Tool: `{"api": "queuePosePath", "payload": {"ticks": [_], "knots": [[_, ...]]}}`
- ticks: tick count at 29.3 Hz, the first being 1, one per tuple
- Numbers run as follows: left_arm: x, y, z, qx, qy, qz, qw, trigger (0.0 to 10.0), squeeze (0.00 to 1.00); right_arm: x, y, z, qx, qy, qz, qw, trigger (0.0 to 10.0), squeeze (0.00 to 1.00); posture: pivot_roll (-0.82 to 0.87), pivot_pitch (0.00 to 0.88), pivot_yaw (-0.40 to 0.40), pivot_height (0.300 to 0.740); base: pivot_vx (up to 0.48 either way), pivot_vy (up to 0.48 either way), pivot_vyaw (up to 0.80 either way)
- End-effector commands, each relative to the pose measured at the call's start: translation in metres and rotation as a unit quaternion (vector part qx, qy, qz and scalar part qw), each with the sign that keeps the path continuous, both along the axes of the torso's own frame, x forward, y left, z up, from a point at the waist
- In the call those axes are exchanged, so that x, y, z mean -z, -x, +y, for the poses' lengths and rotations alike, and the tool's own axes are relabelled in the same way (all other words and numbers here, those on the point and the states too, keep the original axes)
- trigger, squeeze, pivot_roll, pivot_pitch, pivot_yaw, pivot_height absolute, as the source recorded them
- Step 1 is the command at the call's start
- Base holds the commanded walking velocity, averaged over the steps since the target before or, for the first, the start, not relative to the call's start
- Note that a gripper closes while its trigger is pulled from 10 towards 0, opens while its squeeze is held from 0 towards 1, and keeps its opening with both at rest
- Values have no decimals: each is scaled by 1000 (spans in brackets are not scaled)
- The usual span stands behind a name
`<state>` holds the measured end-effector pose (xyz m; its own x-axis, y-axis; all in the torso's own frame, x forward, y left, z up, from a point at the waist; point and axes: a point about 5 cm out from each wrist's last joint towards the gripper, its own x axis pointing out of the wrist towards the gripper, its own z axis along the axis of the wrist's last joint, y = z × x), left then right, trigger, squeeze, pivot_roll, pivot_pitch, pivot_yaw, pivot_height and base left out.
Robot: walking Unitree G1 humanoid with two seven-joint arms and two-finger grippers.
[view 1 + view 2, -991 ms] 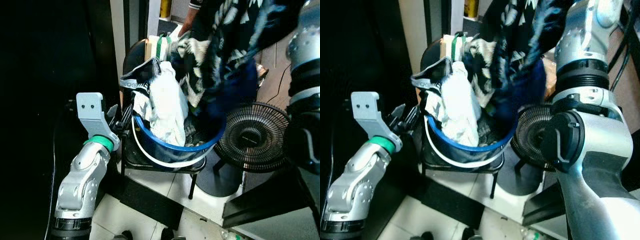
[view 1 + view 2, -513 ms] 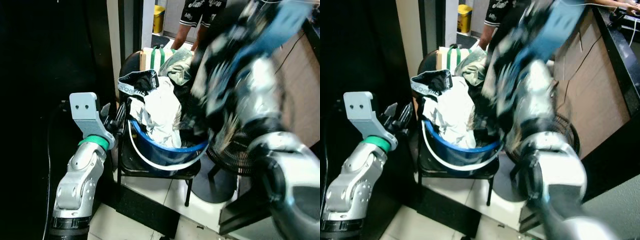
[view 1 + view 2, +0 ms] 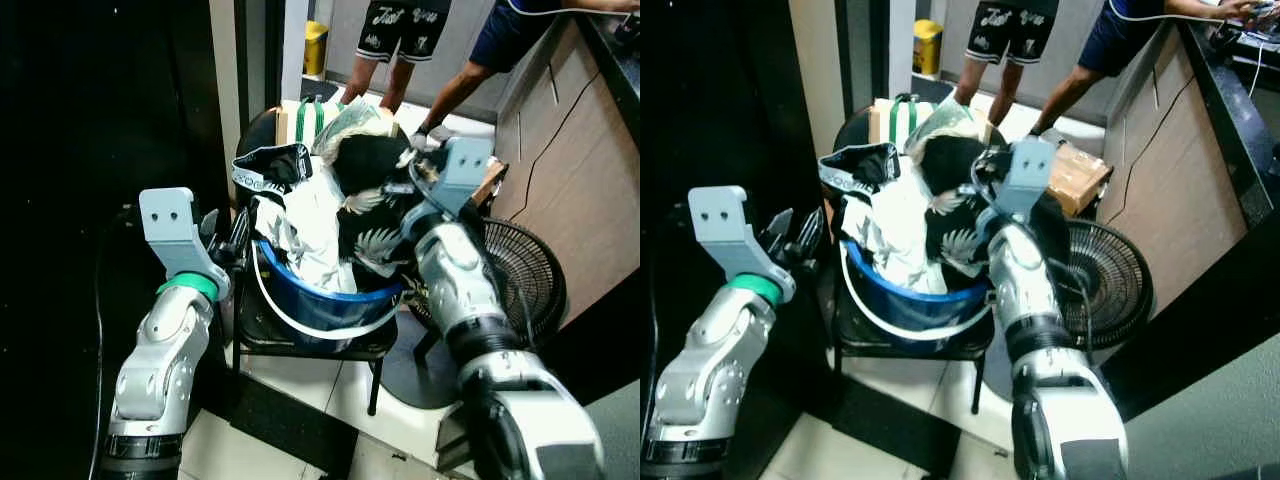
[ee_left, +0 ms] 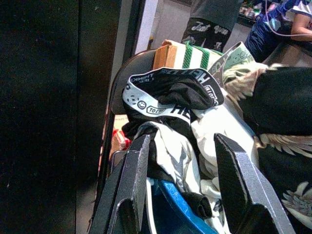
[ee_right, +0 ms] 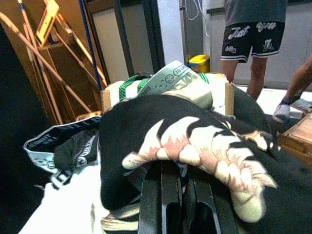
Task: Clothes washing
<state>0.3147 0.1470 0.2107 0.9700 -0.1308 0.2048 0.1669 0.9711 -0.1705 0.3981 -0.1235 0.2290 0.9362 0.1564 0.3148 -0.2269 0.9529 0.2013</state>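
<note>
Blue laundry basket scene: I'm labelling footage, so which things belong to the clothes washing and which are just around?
Part of the job:
- blue plastic basket with white handle
- black leaf-print garment, gripped by the right gripper
- white garment
- black shorts with grey waistband
- left gripper, open beside the basket

Just around:
- black floor fan
- yellow bin
- two people's legs

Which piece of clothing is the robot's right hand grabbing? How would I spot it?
Find the blue bucket full of laundry on the black chair. On the pile's right side, under the right gripper, lies a black shirt with pale feather-like prints. The white garment beside it is plain, and the black shorts have a lettered waistband.
</note>
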Motion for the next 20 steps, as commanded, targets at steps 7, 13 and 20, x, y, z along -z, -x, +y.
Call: {"api": "queuePosePath", "payload": {"ticks": [7, 13, 20], "knots": [[9, 1, -6, 15, -8, 14, 1000, 10000, 0, -16, 3, -16, 17, -53, -24, 998, 10000, 0, 69, 35, -51, 740, 0, 0, -800], [10, 4, -6, 18, -9, 11, 1000, 10000, 0, -7, 13, -18, -5, -57, -24, 998, 10000, 0, 71, 21, -54, 740, 0, 0, -800], [10, 6, -4, 19, -10, 7, 1000, 10000, 0, 0, 24, -23, -4, -62, -17, 998, 10000, 0, 69, 14, -52, 740, 0, 0, -800]]}}
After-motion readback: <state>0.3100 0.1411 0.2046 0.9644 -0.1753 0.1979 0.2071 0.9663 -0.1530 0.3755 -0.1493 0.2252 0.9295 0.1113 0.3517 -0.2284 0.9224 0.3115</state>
